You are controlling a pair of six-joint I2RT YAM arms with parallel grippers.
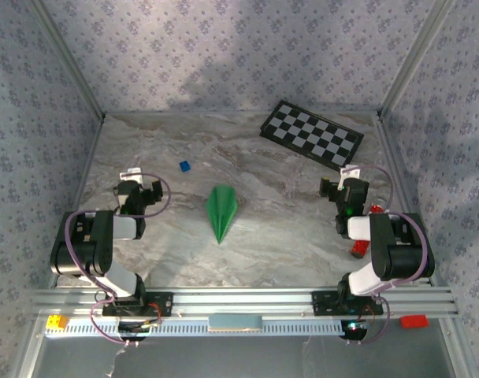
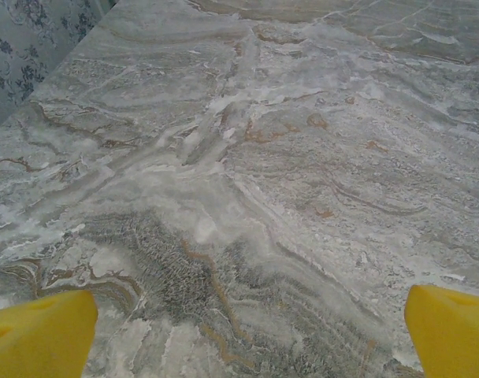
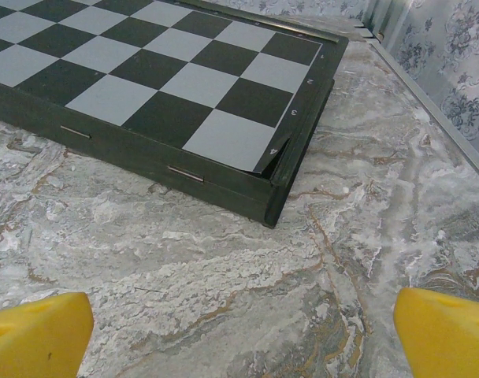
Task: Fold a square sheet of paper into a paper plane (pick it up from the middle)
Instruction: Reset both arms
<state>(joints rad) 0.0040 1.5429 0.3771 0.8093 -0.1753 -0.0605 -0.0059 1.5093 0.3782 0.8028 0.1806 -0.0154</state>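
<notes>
The bright green paper lies flat on the marble table as a slim folded paper plane [image 1: 221,211], its point toward the near edge, midway between the two arms. Neither gripper touches it. My left gripper [image 1: 137,187] is well to its left and stands open; its yellow fingertips [image 2: 38,335] are wide apart over bare marble, with nothing between them. My right gripper [image 1: 344,189] is well to the plane's right, also open, with its yellow fingertips [image 3: 452,335] spread over bare table in front of the board's corner.
A black-and-white checkerboard [image 1: 312,132] lies at the back right, its near corner [image 3: 275,197] just ahead of the right gripper. A tiny blue block [image 1: 184,166] sits behind and left of the plane. Red pieces [image 1: 359,248] lie by the right arm. Patterned walls enclose the table.
</notes>
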